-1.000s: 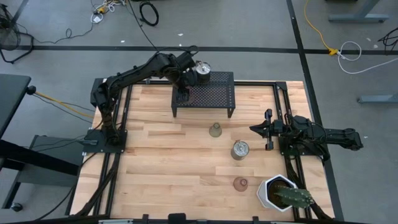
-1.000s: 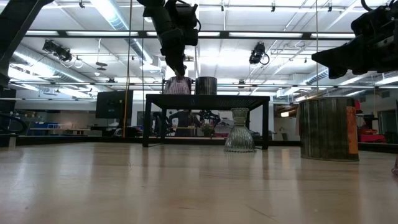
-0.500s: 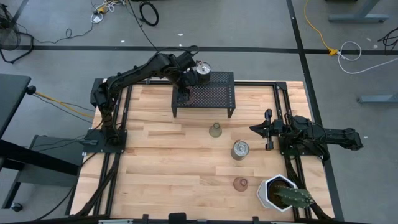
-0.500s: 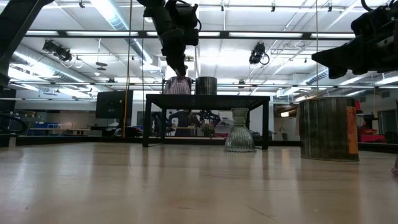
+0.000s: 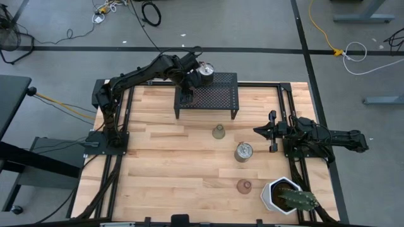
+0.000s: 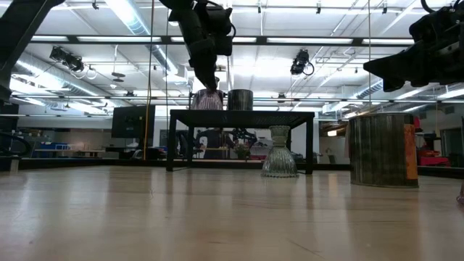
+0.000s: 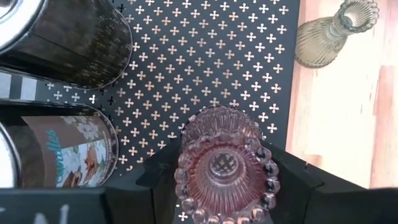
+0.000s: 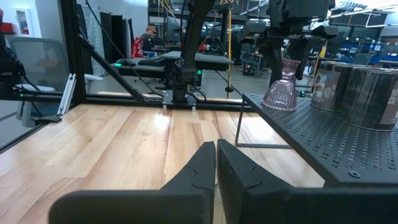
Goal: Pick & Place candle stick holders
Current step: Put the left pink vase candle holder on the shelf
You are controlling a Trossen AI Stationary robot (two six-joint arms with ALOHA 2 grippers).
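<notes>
My left gripper [image 7: 227, 180] is over the left part of the black mesh rack [image 5: 214, 94] and is part open around a pink glass holder [image 7: 224, 165], which also shows in the right wrist view [image 8: 281, 87]. Two silvery can-like holders [image 7: 68, 37] [image 7: 56, 146] stand on the rack beside it. On the table stand an olive-green glass holder [image 5: 218, 132], another silvery holder [image 5: 243, 151] and a second pink one [image 5: 243, 186]. My right gripper [image 5: 257, 130] is shut and empty, hanging above the table's right side. My left gripper has the pink holder's beaded top rim [image 7: 183, 174] between its two fingers [image 7: 158, 180]. The fingers come from above, pointing down. The holder stands upright with its wide base [image 8: 281, 102] on the mesh rack.
A white hexagonal pot with a cactus [image 5: 285, 195] stands at the near right corner. The rack stands on legs at the table's far edge, with free mesh to the right of the holders. Bare wood lies at the table's left and near side.
</notes>
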